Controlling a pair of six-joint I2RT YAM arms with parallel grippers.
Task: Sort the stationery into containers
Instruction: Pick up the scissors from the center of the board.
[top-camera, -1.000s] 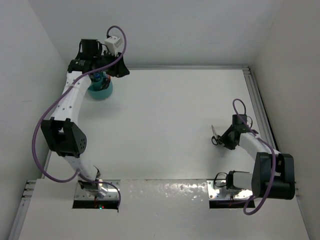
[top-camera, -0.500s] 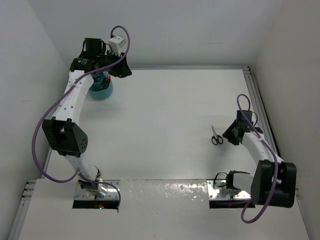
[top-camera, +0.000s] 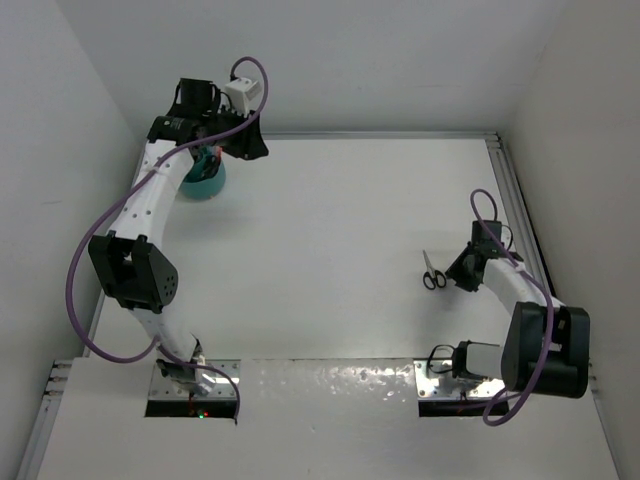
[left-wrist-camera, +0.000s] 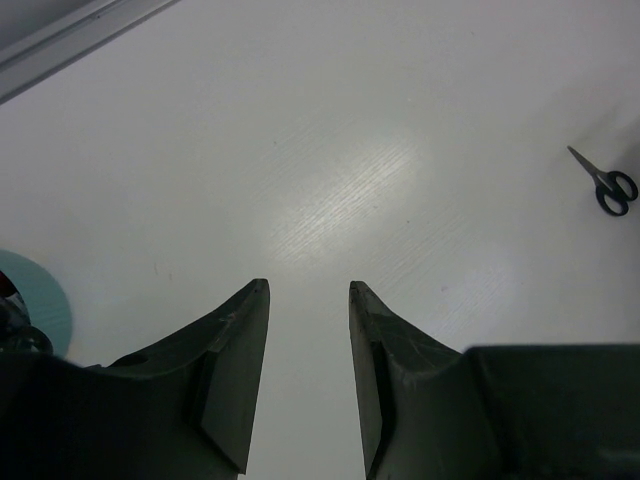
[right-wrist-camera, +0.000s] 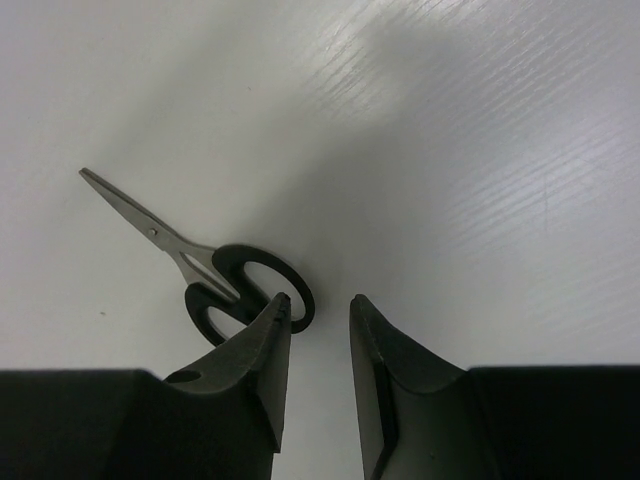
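The black-handled scissors (top-camera: 431, 272) lie flat on the white table at the right, blades pointing away. In the right wrist view the scissors (right-wrist-camera: 215, 270) lie just ahead and left of my right gripper (right-wrist-camera: 320, 303), which is open; its left fingertip overlaps a handle ring. That right gripper (top-camera: 458, 272) sits just right of the scissors. The teal tub (top-camera: 203, 180) stands at the far left with some items sticking out of it. My left gripper (top-camera: 212, 152) hovers to the right of the tub and is open and empty (left-wrist-camera: 308, 287). The tub's rim (left-wrist-camera: 35, 300) shows at the left edge.
An aluminium rail (top-camera: 515, 210) runs along the table's right edge and another along the back (left-wrist-camera: 70, 35). White walls close in left, back and right. The scissors also show small and far in the left wrist view (left-wrist-camera: 603, 182).
My right gripper drew back to the right off the scissors, then edged back toward them; the scissors stayed in place. My left gripper shifted slightly right, beside the tub.
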